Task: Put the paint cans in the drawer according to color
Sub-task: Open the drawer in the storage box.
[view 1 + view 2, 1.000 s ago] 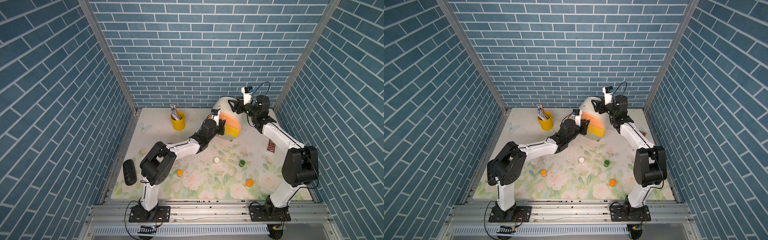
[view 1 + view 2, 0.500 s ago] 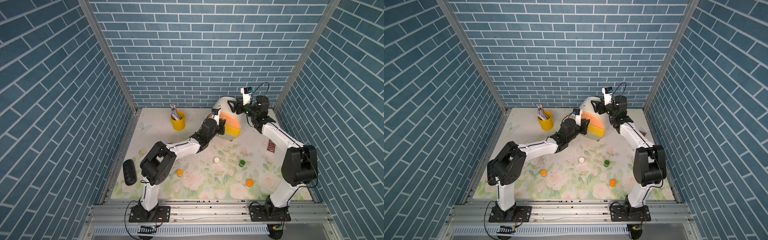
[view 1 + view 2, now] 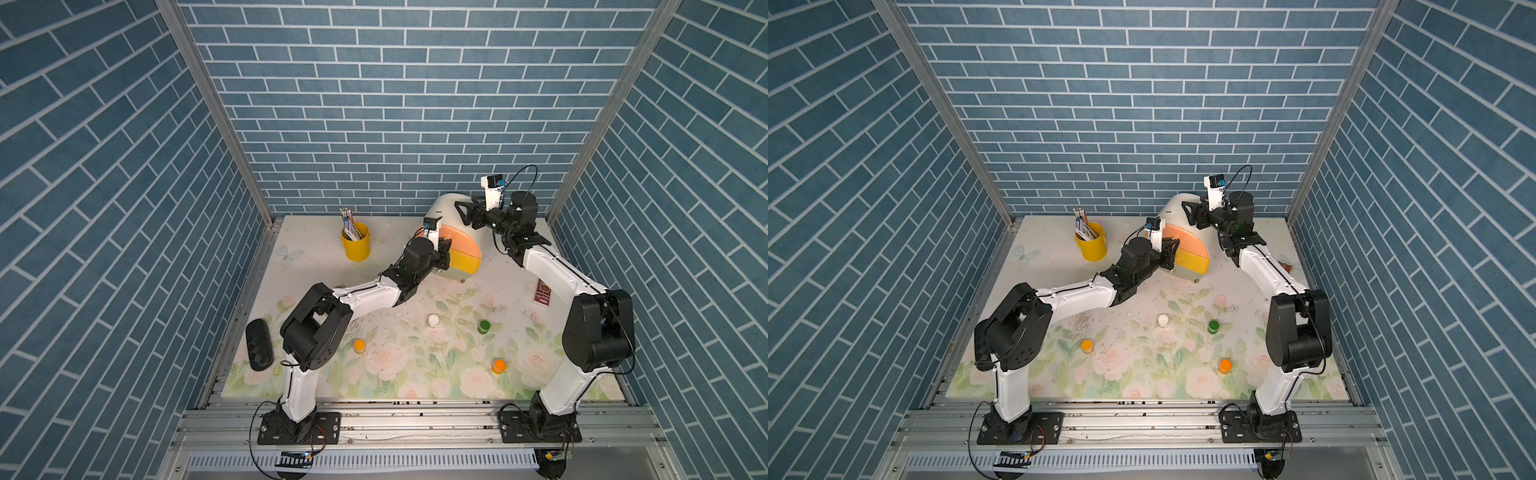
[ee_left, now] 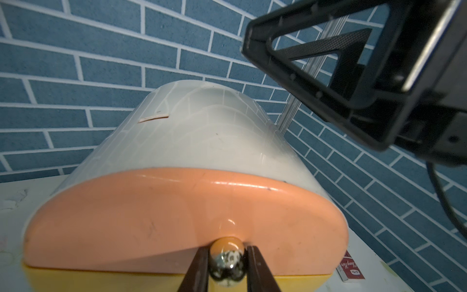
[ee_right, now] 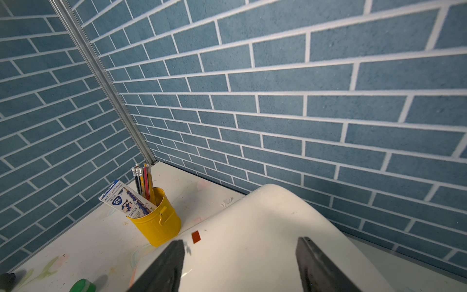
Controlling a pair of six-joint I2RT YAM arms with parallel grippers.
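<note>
Left gripper (image 4: 227,273), pinching the peach front's (image 4: 177,215) knob (image 4: 226,252), should pull straight toward seven o'clock while the spread right gripper (image 5: 240,263) apparently steadies the white top (image 5: 265,227).

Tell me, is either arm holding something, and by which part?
The left end effector is shut on the metal knob of the peach drawer front. The right end effector stands open above the chest's white top, gripping nothing.
</note>
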